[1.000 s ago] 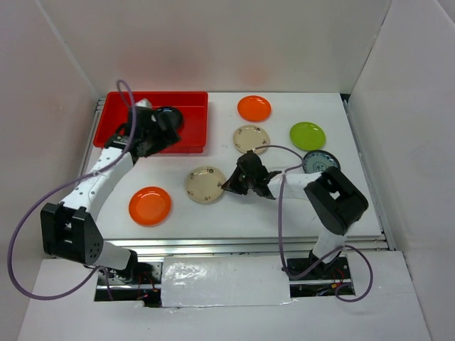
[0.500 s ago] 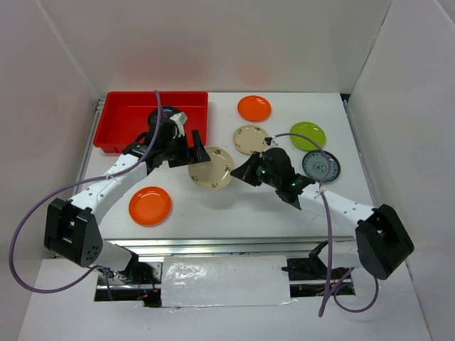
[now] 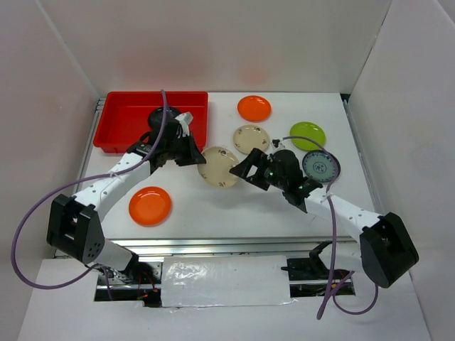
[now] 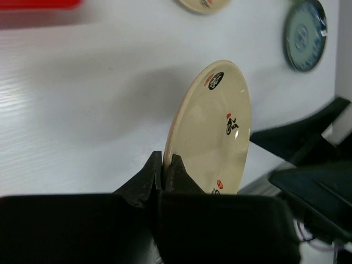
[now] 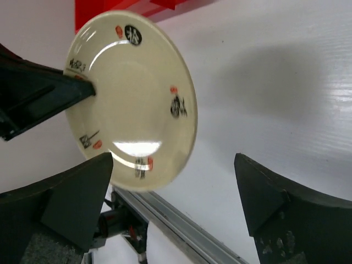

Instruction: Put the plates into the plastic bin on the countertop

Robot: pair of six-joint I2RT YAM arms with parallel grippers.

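The left fingers point(image 4: 144, 179) pinch just the rim of a beige plate point(image 3: 219, 168) tilted above the table point(image 3: 213, 209), right fingers point(image 5: 71, 198) spread wide beside it, so it could slip swinging to the bin point(image 3: 121, 121) at ten o'clock.

The arms point(image 3: 106, 186) have white links and black joints; purple cables point(image 3: 165, 106) loop alongside; fingers point(image 5: 66, 203) are matte black wedges.
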